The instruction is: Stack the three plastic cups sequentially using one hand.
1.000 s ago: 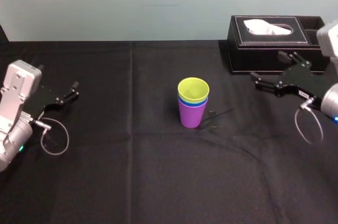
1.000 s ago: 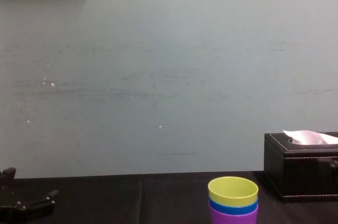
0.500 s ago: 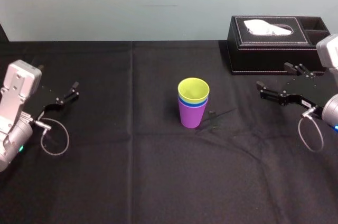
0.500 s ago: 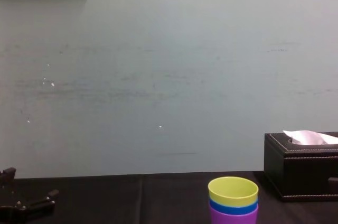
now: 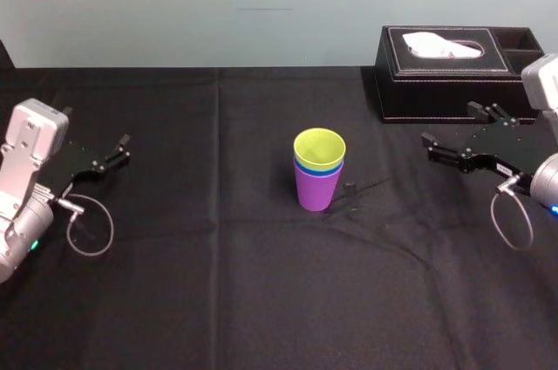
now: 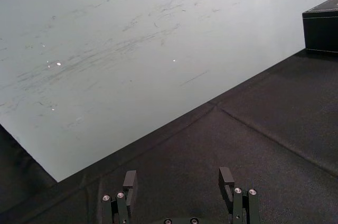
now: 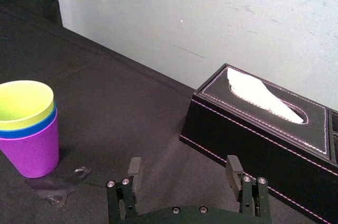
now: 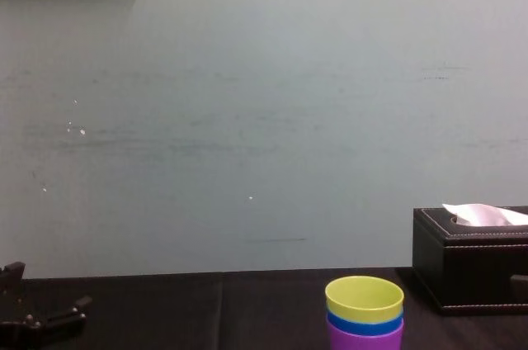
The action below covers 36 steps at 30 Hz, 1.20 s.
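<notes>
Cups [image 5: 318, 171] stand nested near the middle of the desk [image 5: 218, 291]: the purple cup [image 5: 314, 191] at the bottom, the blue cup [image 5: 324, 173] inside it with just its rim band visible, the yellow-green cup [image 5: 319, 148] on top, all upright. Judging from that, the stacking looks done, since each tapered cup sits down into the next and the pile holds itself. The right end effector [image 5: 448, 124] hangs well to the right of the stack, fingers spread apart and empty, probably to stay clear of the pile. The left end effector [image 5: 122, 149] sits well to the left of the stack, likewise spread and empty, idle as a one-handed job allows. A black tissue box [image 5: 453, 73] stands behind and right of the stack, apart from it.
</notes>
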Each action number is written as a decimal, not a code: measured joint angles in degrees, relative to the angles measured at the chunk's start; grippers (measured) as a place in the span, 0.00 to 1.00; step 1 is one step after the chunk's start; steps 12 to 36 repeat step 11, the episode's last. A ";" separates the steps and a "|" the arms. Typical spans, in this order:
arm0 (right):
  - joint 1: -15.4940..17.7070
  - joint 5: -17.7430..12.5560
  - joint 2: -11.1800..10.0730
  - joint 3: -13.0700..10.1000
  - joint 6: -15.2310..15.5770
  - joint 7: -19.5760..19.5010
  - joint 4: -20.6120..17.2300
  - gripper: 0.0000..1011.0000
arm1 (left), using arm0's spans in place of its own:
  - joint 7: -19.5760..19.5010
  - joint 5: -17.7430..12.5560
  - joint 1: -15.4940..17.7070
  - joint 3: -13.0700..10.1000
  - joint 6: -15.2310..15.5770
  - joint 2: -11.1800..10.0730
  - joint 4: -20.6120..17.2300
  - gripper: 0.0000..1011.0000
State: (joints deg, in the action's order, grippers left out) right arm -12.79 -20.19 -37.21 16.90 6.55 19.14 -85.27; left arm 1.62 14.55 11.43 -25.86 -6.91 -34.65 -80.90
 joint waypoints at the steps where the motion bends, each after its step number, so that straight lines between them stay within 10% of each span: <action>1: -0.01 0.00 0.00 0.01 0.01 0.00 -0.02 0.99 | 0.00 0.00 0.00 0.00 0.00 0.00 0.00 1.00; 36: -0.06 -0.05 -0.05 0.08 0.07 0.09 -0.09 0.99 | 0.00 0.00 0.00 0.00 0.00 0.00 0.00 1.00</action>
